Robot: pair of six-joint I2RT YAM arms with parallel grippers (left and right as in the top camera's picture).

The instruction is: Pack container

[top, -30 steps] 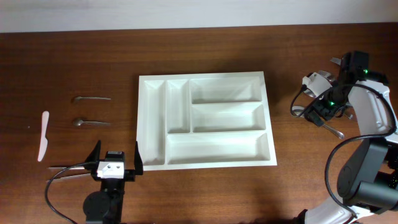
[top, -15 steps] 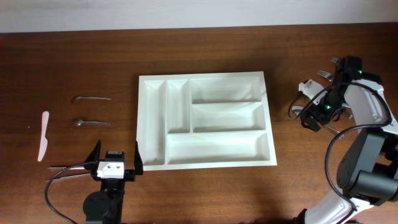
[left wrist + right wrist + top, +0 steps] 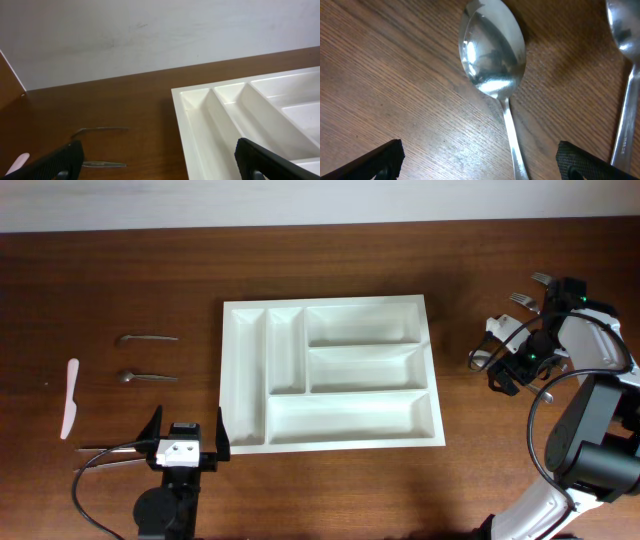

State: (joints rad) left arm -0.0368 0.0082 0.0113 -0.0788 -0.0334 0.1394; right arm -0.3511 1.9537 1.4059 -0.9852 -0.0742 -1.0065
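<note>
The container (image 3: pixel 226 375), a large white tray with several compartments, lies in the middle of the table; its far-left corner shows in the left wrist view (image 3: pixel 186 120). No utensil shows in any of its compartments. My left gripper (image 3: pixel 188 428) hovers open at the tray's front-left corner, its midpoint (image 3: pixel 160 162) over bare wood. At the table's right side my right gripper (image 3: pixel 507 372) stands open just above a metal spoon (image 3: pixel 492 55). The spoon's handle runs down between the jaws (image 3: pixel 480 162), right of centre and untouched.
A second spoon (image 3: pixel 625 30) lies right of the first. Two forks (image 3: pixel 540 279) (image 3: pixel 520 300) lie at the back right. Left of the tray lie two spoons (image 3: pixel 147 337) (image 3: pixel 145 377) and a white plastic knife (image 3: pixel 70 397).
The right arm has shifted slightly near the right edge, and the two forks behind it now show. The left arm and the tray have not moved.
</note>
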